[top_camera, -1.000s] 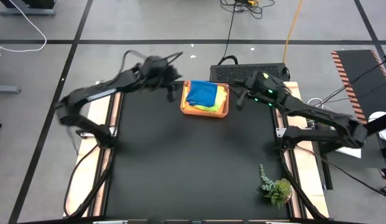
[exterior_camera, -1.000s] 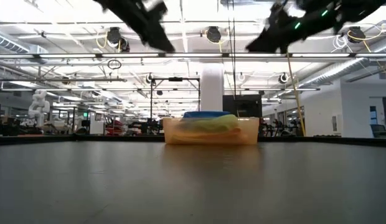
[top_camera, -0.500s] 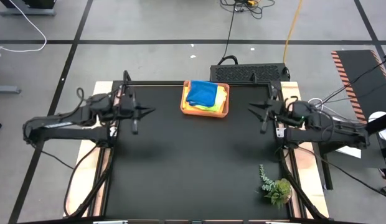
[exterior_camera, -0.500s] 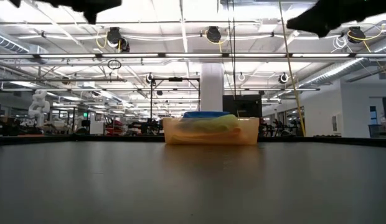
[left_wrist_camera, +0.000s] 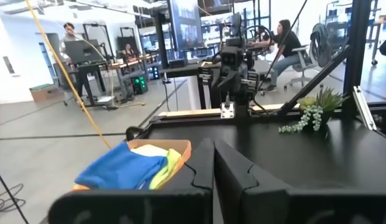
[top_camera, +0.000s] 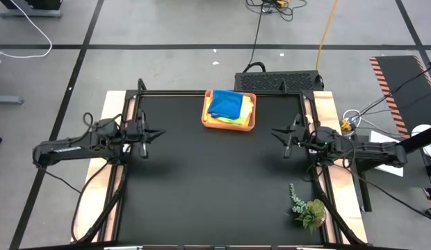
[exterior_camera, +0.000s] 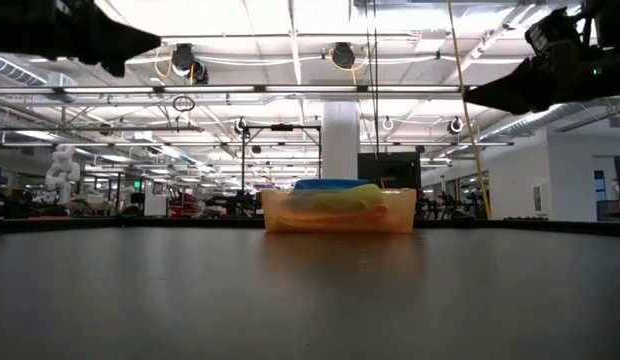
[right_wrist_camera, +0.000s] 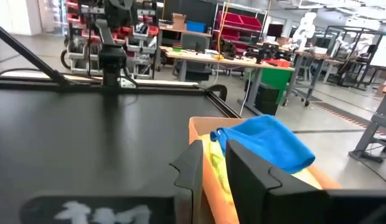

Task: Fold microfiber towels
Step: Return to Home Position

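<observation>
Orange bin (top_camera: 229, 126), upper centre, holds towels (top_camera: 238, 117). Left hand (top_camera: 147, 132) mid-left, closed, empty; right hand (top_camera: 281, 134) mid-right, narrow gap, empty. Risk: blue towel (top_camera: 224, 103), heaped above rim, could slump open.

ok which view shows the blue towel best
The high view: the blue towel shows whole and unblocked, lying on top in the orange bin. Both wrist views catch it side-on at a slant, and the low view shows only a blue sliver above the bin wall.
</observation>
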Tool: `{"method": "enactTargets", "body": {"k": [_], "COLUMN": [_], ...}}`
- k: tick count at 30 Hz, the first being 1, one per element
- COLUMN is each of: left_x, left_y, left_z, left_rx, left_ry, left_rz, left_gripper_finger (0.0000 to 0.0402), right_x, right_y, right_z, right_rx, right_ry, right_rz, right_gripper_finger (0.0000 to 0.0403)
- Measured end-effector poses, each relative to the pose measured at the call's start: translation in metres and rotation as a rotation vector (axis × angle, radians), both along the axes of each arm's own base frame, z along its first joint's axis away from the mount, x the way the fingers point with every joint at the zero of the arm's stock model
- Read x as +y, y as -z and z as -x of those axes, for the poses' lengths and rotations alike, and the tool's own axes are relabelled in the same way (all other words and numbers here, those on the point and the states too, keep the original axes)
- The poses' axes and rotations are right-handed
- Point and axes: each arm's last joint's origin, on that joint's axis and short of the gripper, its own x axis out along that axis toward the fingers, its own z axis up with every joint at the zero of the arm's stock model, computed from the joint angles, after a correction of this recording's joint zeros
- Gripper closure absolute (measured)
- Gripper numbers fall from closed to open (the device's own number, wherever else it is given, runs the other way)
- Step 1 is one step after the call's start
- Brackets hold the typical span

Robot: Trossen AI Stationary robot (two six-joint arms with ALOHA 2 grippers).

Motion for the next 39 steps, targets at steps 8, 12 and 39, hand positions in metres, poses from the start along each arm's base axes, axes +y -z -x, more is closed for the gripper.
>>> {"method": "enactTargets", "body": {"k": [8, 12, 39], "left_x": [0.000, 0.001, 0.000], "left_y": [0.052, 0.071, 0.082], "left_z": [-0.003, -0.005, -0.004], "left_rx": [-0.016, -0.006, 0.106], "left_ry": [0.005, 0.011, 0.033], "left_rz": [0.062, 0.102, 0.159], "left_gripper_finger": [0.0382, 0.0377, 0.0352], "right_x": [0.003, 0.003, 0.002], "right_y": [0.008, 0.015, 0.015], "right_z": [0.002, 0.002, 0.003], "right_rx": [-0.125, -0.049, -0.045], "right_ry": [-0.079, -0.078, -0.075], "right_rz": [-0.010, -0.006, 0.019], "right_gripper_finger": [0.0344, 0.0344, 0.0344]}}
